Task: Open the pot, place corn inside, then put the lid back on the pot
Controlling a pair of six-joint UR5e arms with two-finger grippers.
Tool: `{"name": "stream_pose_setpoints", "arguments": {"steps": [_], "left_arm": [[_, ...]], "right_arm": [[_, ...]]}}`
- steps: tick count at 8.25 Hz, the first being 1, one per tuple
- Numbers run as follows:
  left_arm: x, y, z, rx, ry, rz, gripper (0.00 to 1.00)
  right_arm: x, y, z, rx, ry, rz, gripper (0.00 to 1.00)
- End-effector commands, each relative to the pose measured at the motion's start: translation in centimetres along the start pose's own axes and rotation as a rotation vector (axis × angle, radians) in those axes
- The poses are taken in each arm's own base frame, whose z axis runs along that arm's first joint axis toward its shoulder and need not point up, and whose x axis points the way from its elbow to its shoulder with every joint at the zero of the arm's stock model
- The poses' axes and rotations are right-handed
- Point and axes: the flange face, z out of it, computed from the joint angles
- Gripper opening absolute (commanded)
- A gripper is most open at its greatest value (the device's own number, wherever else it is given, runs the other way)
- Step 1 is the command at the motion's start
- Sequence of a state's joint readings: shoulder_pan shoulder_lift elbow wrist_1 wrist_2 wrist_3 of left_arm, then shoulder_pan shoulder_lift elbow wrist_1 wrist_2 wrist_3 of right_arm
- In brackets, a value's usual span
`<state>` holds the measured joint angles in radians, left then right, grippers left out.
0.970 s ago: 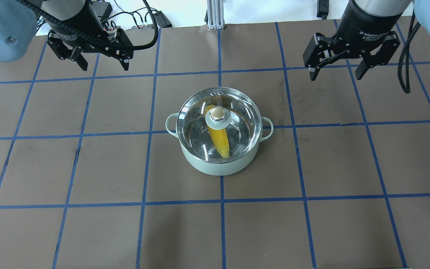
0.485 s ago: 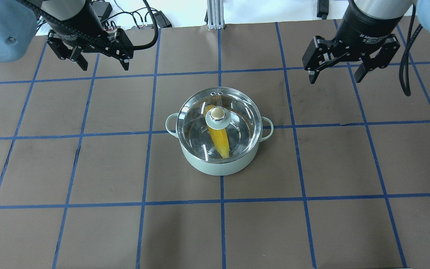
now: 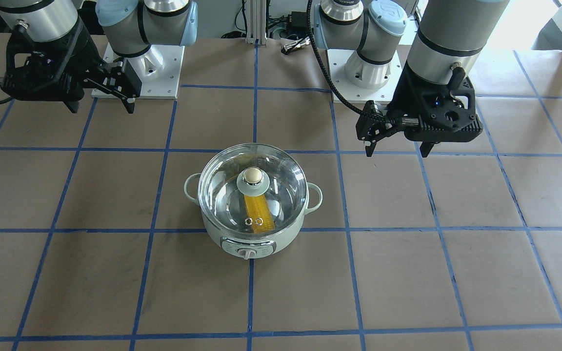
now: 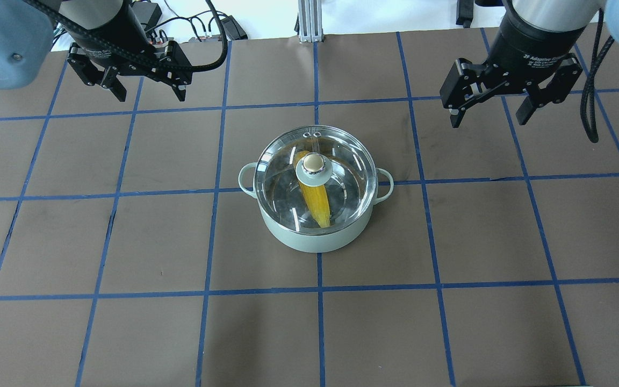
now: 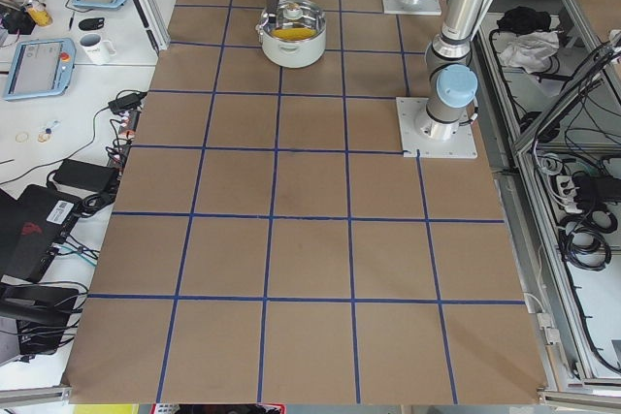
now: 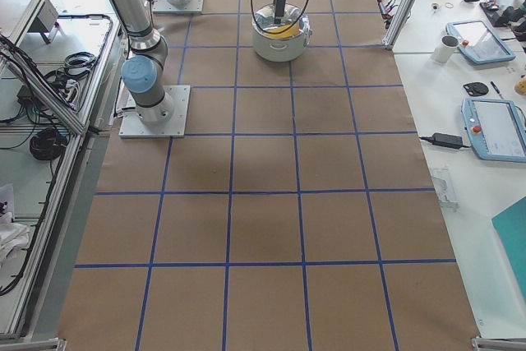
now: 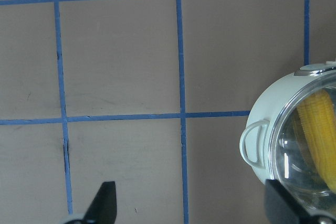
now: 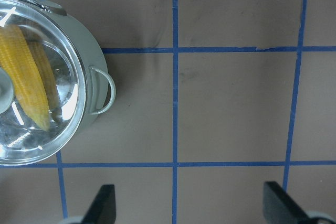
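The mint-green pot (image 4: 315, 239) stands at the table's middle, its dial (image 3: 248, 252) facing away from me. The clear glass lid (image 4: 342, 172) sits on it, beige knob (image 4: 314, 161) at the centre. The yellow corn (image 4: 317, 203) lies inside, seen through the glass, also in the front view (image 3: 260, 210) and the right wrist view (image 8: 23, 74). My left gripper (image 4: 148, 92) is open and empty, high at the far left. My right gripper (image 4: 489, 113) is open and empty, high at the far right. Both are well away from the pot.
Brown mat with a blue tape grid (image 4: 317, 290) covers the table. Cables and power bricks (image 4: 218, 24) lie beyond the far edge. Side benches hold tablets and a mug (image 5: 97, 46).
My right gripper has drifted slightly towards me and stayed open. The left arm, pot, lid and corn have not moved.
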<state>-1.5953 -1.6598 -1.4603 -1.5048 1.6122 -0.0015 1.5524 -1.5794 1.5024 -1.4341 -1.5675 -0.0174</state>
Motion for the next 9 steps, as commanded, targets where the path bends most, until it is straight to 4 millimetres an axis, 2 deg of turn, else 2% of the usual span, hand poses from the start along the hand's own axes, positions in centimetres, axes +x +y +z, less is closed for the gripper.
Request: {"name": "stream_pose_setpoints", "arguments": {"steps": [1, 9], "left_arm": [[0.0, -0.04, 0.09, -0.002, 0.0, 0.0, 1.0], [-0.01, -0.05, 0.09, -0.002, -0.002, 0.0, 1.0]], "right_arm": [[0.13, 0.17, 0.0, -0.005, 0.02, -0.007, 1.0], [0.08, -0.09, -0.13, 0.013, 0.016, -0.009, 1.0]]}}
